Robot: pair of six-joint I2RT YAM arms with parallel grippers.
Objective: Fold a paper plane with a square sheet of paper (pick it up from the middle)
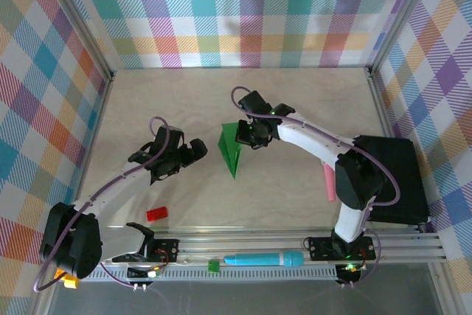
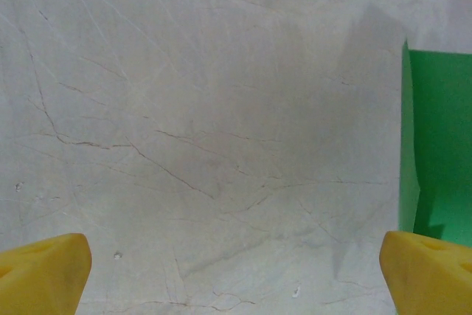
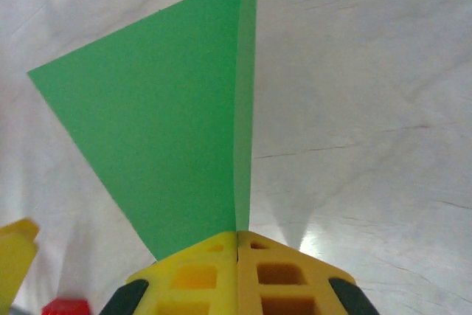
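A pale desk (image 1: pixel 310 101), marbled with thin grey veins, formed the floor of the enclosure. Walls (image 1: pixel 243 12) closed it in at the back, left and right, all covered in a pastel check of teal, orange, purple and yellow. Silver metal posts (image 1: pixel 82 23) rose at the rear corners, and ribbed aluminium rails (image 1: pixel 251 241) lined the near edge. The light was soft and even, leaving one faint glare patch on the desk.

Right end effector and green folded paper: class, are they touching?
Touching. The right wrist view shows the right end effector shut, with the green folded paper pinched between its fingers.
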